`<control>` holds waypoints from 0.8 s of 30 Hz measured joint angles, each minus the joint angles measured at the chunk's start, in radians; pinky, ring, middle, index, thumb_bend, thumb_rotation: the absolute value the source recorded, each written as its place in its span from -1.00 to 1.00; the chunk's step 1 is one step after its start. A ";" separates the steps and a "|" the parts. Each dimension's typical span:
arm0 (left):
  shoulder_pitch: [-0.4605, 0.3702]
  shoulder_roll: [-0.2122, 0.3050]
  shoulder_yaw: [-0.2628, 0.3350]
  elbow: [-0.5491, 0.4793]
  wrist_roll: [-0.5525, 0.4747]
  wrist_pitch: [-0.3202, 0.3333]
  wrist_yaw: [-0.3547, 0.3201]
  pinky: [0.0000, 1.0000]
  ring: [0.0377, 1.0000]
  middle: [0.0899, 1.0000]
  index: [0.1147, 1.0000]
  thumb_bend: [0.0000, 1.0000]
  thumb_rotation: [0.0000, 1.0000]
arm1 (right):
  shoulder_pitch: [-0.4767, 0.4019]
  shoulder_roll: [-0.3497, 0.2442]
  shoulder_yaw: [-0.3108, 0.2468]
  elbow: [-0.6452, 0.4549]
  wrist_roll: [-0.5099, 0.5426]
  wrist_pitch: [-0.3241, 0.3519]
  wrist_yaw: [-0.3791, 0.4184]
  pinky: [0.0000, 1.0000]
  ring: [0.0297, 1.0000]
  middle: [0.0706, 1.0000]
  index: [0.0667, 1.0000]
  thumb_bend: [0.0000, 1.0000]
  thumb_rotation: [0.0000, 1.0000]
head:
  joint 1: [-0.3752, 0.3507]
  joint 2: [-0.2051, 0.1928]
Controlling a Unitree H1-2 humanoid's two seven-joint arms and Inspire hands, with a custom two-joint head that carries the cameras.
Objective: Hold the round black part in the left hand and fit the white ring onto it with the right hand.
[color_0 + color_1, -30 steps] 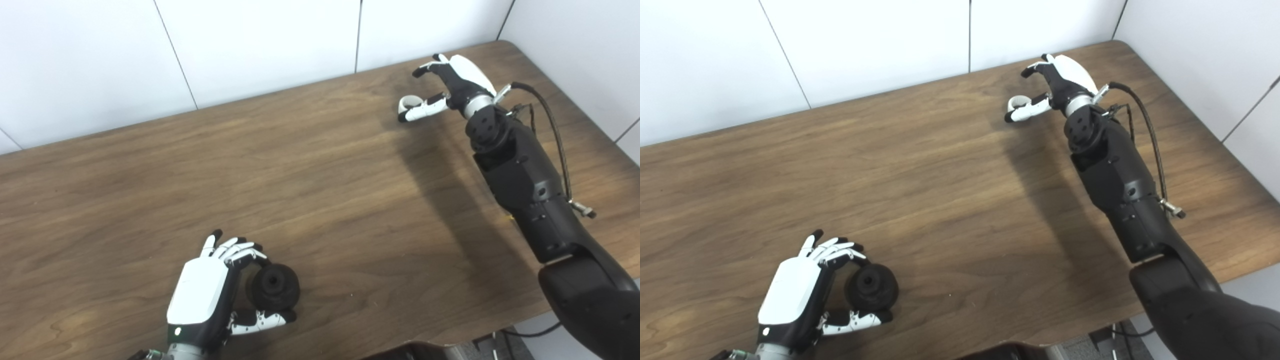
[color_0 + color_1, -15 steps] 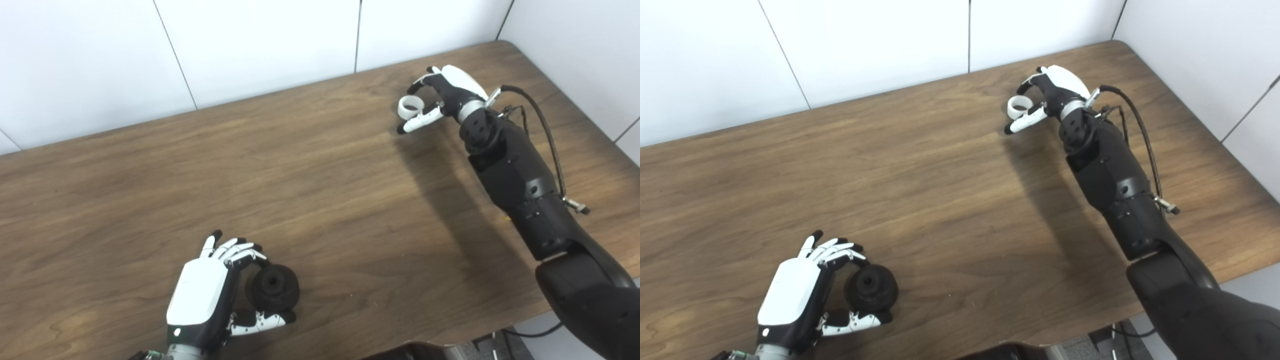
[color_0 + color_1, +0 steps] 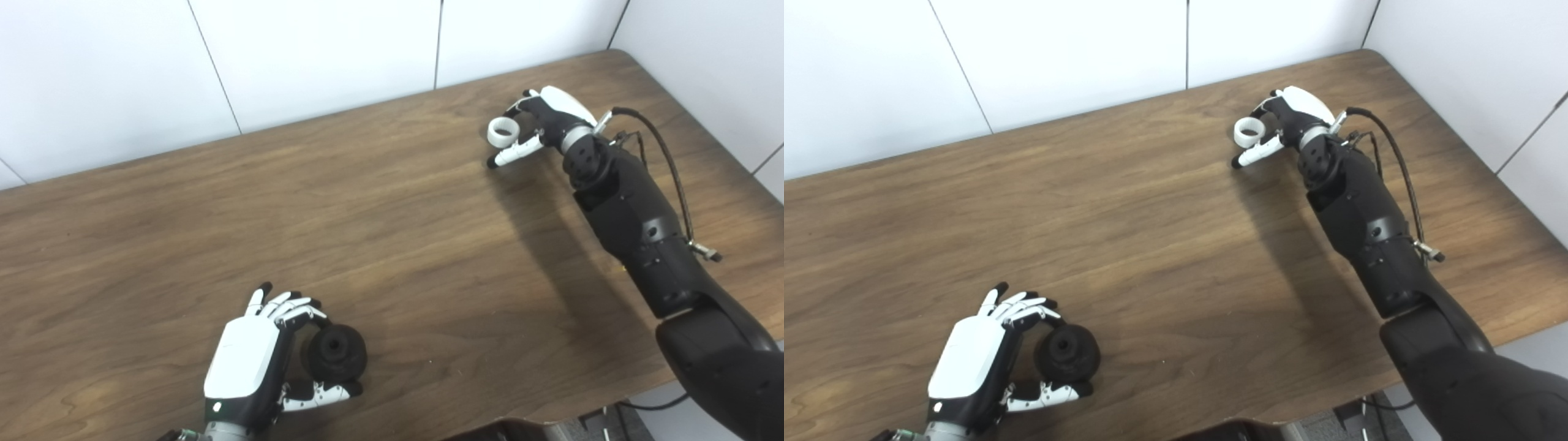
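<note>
At the near left of the wooden desk [image 3: 392, 245], the left hand [image 3: 257, 358] comes up from the bottom edge, its white back facing up. Its fingers [image 3: 288, 308] curl over the top of the round black part [image 3: 337, 352] and its thumb [image 3: 318, 393] lies under the part's near side, so the hand is closed around the part and grips it. The part has a dark hole at its centre and sits low over the desk; whether it touches the wood cannot be told. A wide bare stretch of desk separates this from the far right corner, where the right hand [image 3: 1289, 119] sits at the end of a long black forearm [image 3: 1366, 226] with a black cable [image 3: 1396, 159] looping along it. That hand is open around the white ring [image 3: 1248, 130] on the desk, not yet gripping it, with the ring's opening turned up toward the cameras. The arm's shadow falls on the wood to its left. The two parts are well apart, and the ring is not yet on the black part. White wall panels [image 3: 306, 55] stand behind the desk.
</note>
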 measured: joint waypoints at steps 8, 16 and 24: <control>0.001 0.000 0.001 -0.002 0.001 0.001 -0.003 1.00 0.72 0.49 -0.17 0.04 -0.89 | 0.000 -0.003 0.000 0.000 -0.011 0.000 0.005 0.95 1.00 0.95 0.37 0.46 -0.47 | -0.002 0.002; 0.001 -0.001 0.001 -0.002 0.001 0.000 0.001 1.00 0.70 0.48 -0.17 0.04 -0.89 | -0.001 -0.003 0.000 0.001 -0.014 0.000 0.004 0.94 0.99 0.92 0.35 0.45 -0.48 | -0.002 0.002; 0.002 -0.001 0.001 -0.002 0.003 0.000 0.004 1.00 0.70 0.48 -0.17 0.04 -0.89 | -0.005 -0.003 0.000 0.006 -0.020 0.000 0.004 0.92 0.98 0.91 0.35 0.44 -0.49 | -0.002 0.003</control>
